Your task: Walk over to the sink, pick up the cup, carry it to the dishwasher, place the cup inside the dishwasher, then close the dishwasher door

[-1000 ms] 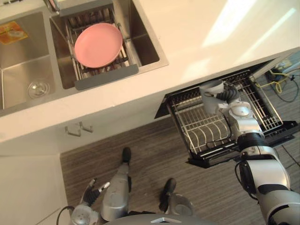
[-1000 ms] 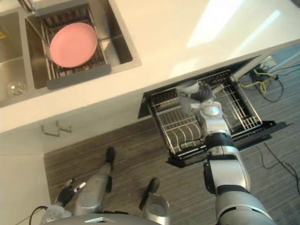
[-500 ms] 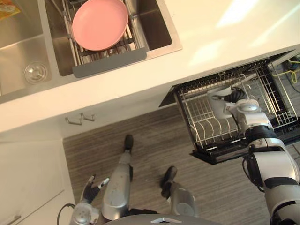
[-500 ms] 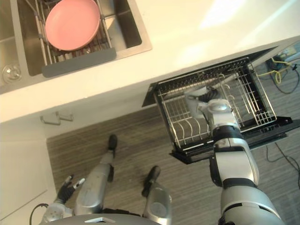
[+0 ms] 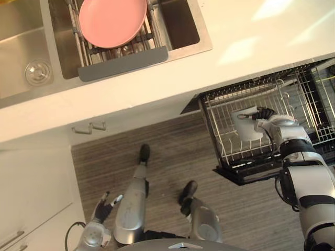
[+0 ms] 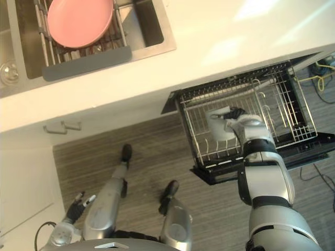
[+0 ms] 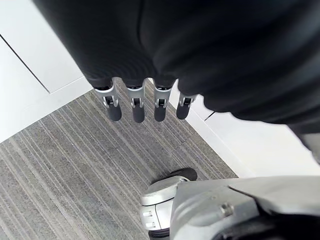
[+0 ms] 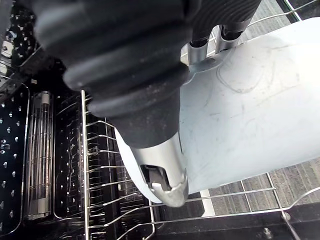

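White cup [image 5: 245, 125] sits in the right hand [image 5: 275, 124], fingers and thumb curled round its wall, low over the wire rack [image 5: 222, 149] of the open dishwasher [image 5: 248, 172]. Cannot tell whether its base touches the wires.

Step in hand, as judged: setting the cup into the rack.

To do it well:
- lower slowly until the cup seats between the tines
- keep it from tipping
- uncurl the fingers only once the rack bears it
- lift the hand straight out so nothing snags

Door closing not yet done.

Right arm comes in from lower right, forearm across the rack's front edge, hand pointing toward the counter [image 5: 209, 68]. Left hand [image 5: 103, 205] hangs low over the floor [image 5: 172, 157], fingers straight, holding nothing
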